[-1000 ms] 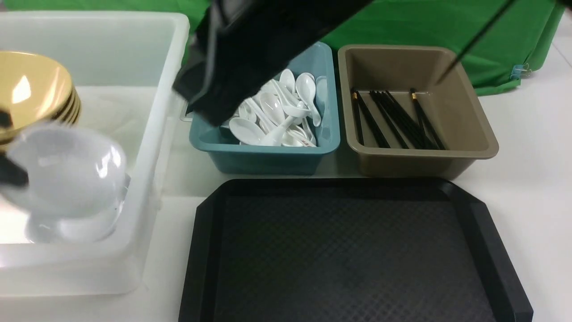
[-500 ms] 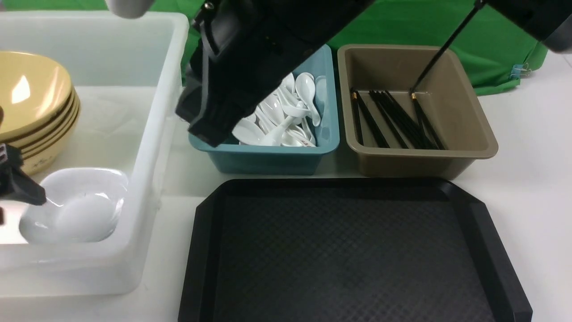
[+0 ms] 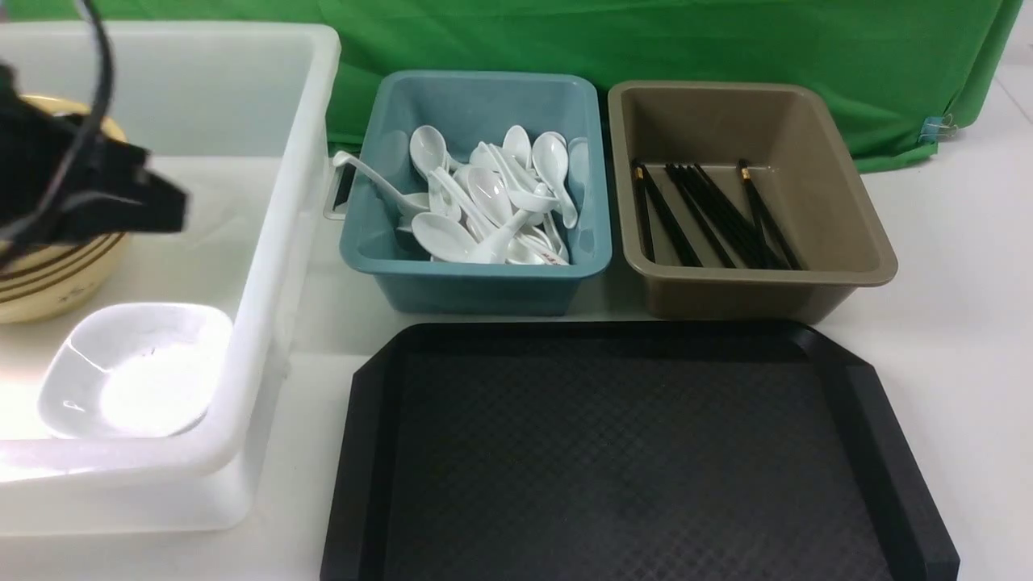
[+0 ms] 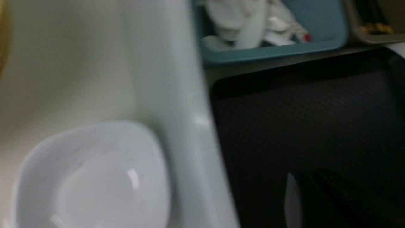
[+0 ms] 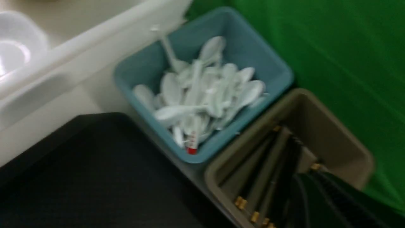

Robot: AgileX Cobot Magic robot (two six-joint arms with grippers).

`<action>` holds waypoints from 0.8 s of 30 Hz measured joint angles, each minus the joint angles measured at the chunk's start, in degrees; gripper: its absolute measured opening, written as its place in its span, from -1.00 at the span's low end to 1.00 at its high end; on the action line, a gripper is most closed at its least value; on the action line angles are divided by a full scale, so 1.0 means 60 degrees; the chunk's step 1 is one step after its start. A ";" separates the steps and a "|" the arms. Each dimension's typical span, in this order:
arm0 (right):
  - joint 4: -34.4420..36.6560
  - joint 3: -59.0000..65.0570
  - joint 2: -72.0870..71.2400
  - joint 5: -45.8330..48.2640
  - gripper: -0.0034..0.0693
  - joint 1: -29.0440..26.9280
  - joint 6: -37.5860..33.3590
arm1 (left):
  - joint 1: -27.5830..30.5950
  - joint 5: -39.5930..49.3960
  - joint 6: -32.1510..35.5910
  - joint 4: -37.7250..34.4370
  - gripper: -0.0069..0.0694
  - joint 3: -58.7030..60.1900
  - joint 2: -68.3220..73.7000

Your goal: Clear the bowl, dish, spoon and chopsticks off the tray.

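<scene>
The black tray (image 3: 629, 452) lies bare at the front, also in the left wrist view (image 4: 300, 120). Mustard bowls (image 3: 48, 278) are stacked in the white tub, half hidden by my left gripper (image 3: 173, 211), which hangs shut and empty above the tub. A white dish (image 3: 133, 367) rests in the tub's near corner. White spoons (image 3: 484, 198) fill the blue bin; one spoon (image 3: 367, 176) leans over its left rim. Black chopsticks (image 3: 710, 214) lie in the brown bin. My right gripper (image 5: 316, 202) is a dark blur above the brown bin, shut, holding nothing I can see.
The white tub (image 3: 274, 210) stands at the left. The blue bin (image 3: 476, 286) and the brown bin (image 3: 759, 294) sit side by side just behind the tray. A green cloth (image 3: 646, 40) hangs at the back.
The white dish dropped from my left gripper into the tub, and that gripper rose in front of the bowls. The dark arm over the blue bin and the thin hanging cable have left the front view.
</scene>
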 joint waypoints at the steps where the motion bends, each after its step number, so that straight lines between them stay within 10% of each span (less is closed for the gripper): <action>1: -0.0058 0.1293 -0.1234 -0.0997 -0.88 -0.0495 0.0172 | -0.0718 -0.0412 0.0035 0.0013 -0.84 0.0228 -0.0468; 12: -0.0040 1.1795 -0.9364 -0.9704 -0.88 -0.1677 0.1500 | -0.2517 -0.5422 -0.0718 0.0112 -0.84 0.5812 -0.5370; 24: -0.0040 1.4831 -1.2280 -1.3123 -0.54 -0.1684 0.1500 | -0.2517 -0.7965 -0.0754 0.0112 -0.83 0.8921 -0.7293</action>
